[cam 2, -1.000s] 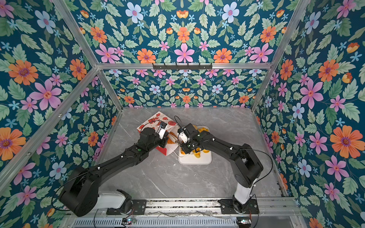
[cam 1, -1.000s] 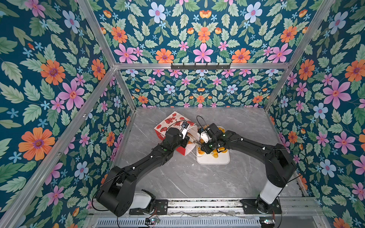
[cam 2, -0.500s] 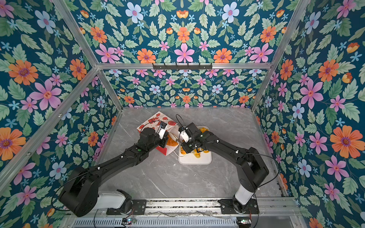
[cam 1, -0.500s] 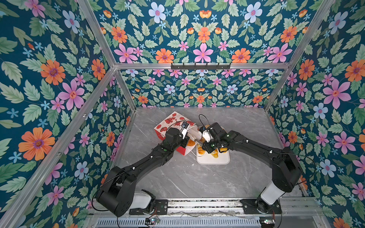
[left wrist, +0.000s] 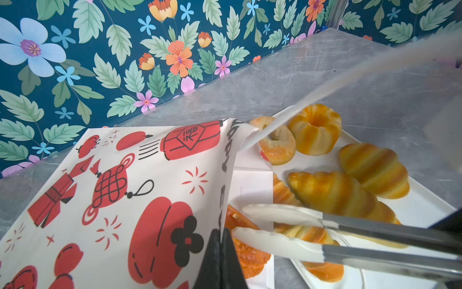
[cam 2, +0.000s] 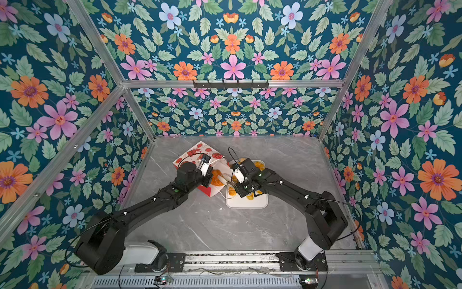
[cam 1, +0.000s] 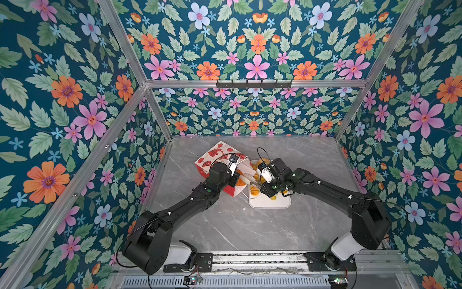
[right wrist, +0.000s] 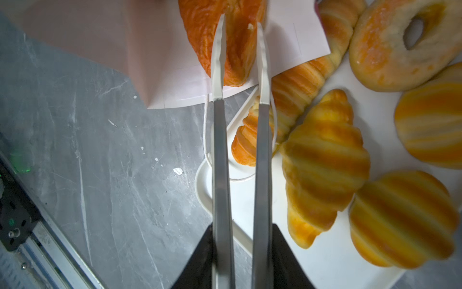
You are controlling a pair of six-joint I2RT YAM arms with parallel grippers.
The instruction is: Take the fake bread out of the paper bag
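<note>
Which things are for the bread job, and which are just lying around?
Job: white-and-red paper bag, pinched by left gripper; orange toy croissant at its mouth; silver white-tipped tongs in right gripper; golden toy pastries on white tray.
Lying about: white scraps on grey marble table; black hook rail on flowery wall.

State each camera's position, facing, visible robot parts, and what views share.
Both top views: overhead, looking down at the table; left arm and right arm show.
Left wrist: behind the left gripper, shut on the paper bag, facing the tray.
Right wrist: behind the right gripper, looking along its tongs.
Wrists share: tongs, tray, ring bagel.
</note>
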